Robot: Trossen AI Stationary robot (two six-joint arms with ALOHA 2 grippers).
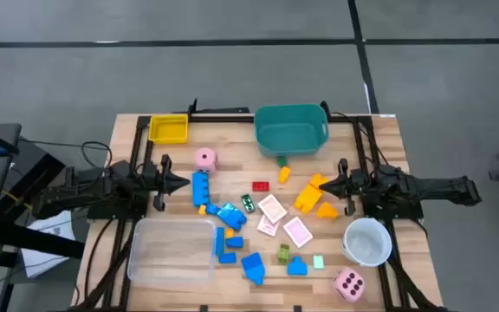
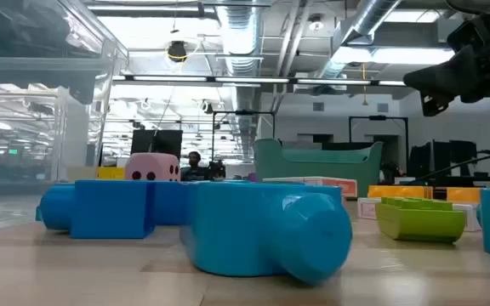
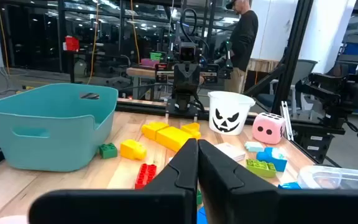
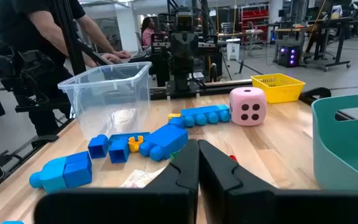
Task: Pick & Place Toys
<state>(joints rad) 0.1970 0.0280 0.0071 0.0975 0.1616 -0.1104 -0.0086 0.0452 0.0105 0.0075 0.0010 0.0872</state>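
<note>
Take the teal tub (image 1: pixel 291 128) at the far edge of the tabletop (image 1: pixel 232 139) as your mark. Nearest you, farthest from the tub, a pink die (image 1: pixel 348 283) sits at the front right corner, with the white cup (image 1: pixel 367 240) just behind it. The clear tray (image 1: pixel 172 250) lies front left, blue blocks (image 1: pixel 230 232) strewn beside it. Midway to the tub you see the pink-white cards (image 1: pixel 283 221), a red block (image 1: pixel 260 185) and yellow blocks (image 1: pixel 315 198). Your left tool (image 1: pixel 177 183) and right tool (image 1: pixel 326 186) hover either side of this spread, both pinched fully closed with nothing held. A second die (image 1: pixel 205 159) rests left of the tub, the yellow tray (image 1: pixel 168 129) farther left.
</note>
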